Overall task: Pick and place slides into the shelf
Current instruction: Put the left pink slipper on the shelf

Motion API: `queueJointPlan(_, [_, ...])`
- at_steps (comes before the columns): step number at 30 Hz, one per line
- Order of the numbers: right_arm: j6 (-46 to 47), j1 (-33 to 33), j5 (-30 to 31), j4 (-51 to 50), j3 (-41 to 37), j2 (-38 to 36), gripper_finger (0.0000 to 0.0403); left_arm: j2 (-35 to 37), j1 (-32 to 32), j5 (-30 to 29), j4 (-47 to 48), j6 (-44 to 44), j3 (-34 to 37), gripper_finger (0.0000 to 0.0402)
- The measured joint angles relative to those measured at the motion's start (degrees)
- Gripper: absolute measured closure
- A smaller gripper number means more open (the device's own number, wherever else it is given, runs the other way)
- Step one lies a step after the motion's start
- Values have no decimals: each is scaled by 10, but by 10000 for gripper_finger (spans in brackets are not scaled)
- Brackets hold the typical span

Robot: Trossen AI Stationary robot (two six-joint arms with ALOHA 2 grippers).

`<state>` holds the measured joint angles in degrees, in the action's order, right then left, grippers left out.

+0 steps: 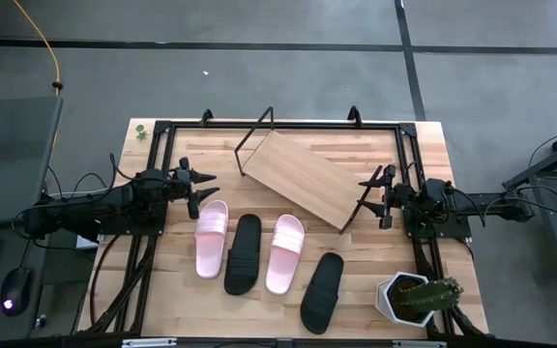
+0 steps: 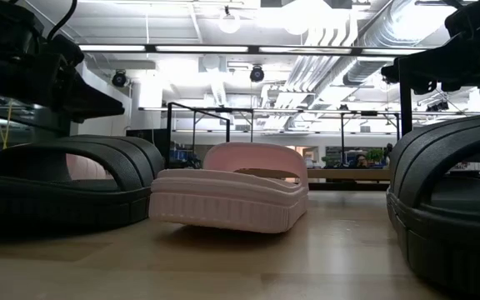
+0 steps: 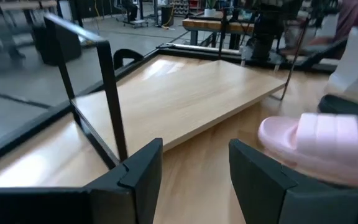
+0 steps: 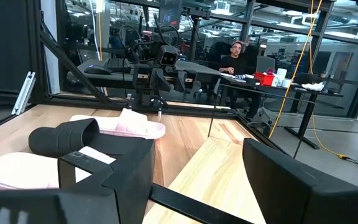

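Note:
The shelf point(image 1: 303, 179), a light-wood board on a thin black wire frame, stands tilted at the table's middle, toward the far side. Four slides lie soles down in a row near the front: pink point(image 1: 211, 238), black point(image 1: 244, 253), pink point(image 1: 285, 253), black point(image 1: 323, 291). My left gripper point(image 1: 204, 188) hovers open at the table's left, beyond the first pink slide point(image 3: 309, 140), pointing at the shelf point(image 3: 185, 93). My right gripper point(image 1: 366, 193) hovers open at the shelf's right end point(image 4: 222, 168). Neither has anything between its fingers.
A cactus in a white pot point(image 1: 414, 298) stands at the front right corner. A black metal frame point(image 1: 278, 126) runs along the table's far, left and right sides. Beyond the table a person point(image 4: 232, 56) sits at a desk.

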<state>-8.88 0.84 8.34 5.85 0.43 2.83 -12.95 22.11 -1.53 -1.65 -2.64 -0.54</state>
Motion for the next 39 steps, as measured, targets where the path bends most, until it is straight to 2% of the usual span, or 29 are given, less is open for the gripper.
queueJointPlan(3, [0, 0, 0, 0, 0, 0, 169, 0, 0, 6, 0, -39, 0, 234])
queueJointPlan(15, [27, 0, -2, 7, 0, 0, 169, 0, 0, 3, -29, -48, 0, 234])
queueJointPlan(27, [38, 0, 1, 15, 0, 0, 169, 0, 0, -70, -53, -60, 0, 234])
queueJointPlan(32, [74, 0, 1, 25, 2, 0, 169, 0, 0, -67, -54, -68, 0, 234])
queueJointPlan(39, [75, 0, 1, 74, 16, 0, 169, 0, 0, -55, -56, -97, 0, 234])
